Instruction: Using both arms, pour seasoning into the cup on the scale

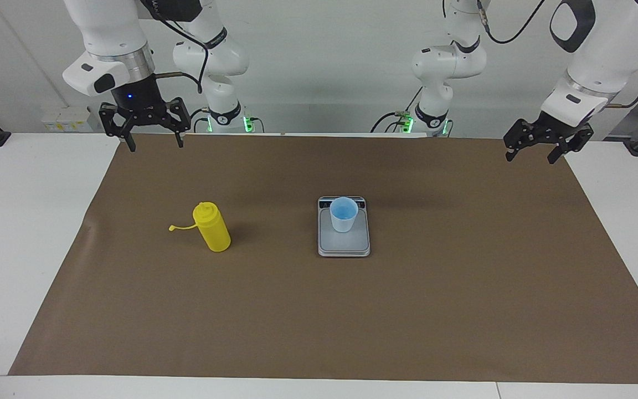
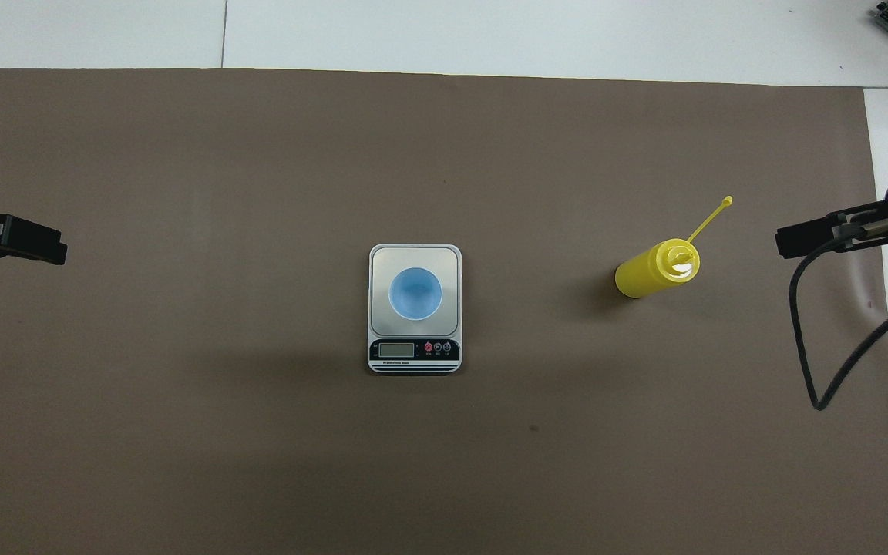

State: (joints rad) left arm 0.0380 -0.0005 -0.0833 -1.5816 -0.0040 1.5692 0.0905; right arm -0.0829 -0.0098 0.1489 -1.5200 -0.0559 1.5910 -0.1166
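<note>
The yellow seasoning bottle (image 1: 212, 227) stands upright on the brown mat toward the right arm's end, with its tethered cap (image 1: 178, 226) hanging open beside it. It also shows in the overhead view (image 2: 648, 274). The pale blue cup (image 1: 343, 215) stands upright on the grey scale (image 1: 344, 245), whose display end is nearer to the robots; the overhead view shows the cup (image 2: 415, 293) and the scale (image 2: 382, 262). My right gripper (image 1: 155, 147) hangs open and empty over the mat's edge near its base. My left gripper (image 1: 530, 159) hangs open and empty over the mat's edge at its own end.
The brown mat (image 1: 319, 310) covers most of the white table (image 1: 25, 233). The white bases of my two arms, with green lights (image 1: 225, 105), stand at the robots' edge. A black cable (image 2: 814, 347) loops below the right gripper (image 2: 787, 240). The left gripper's tip (image 2: 43, 245) shows at the mat's edge.
</note>
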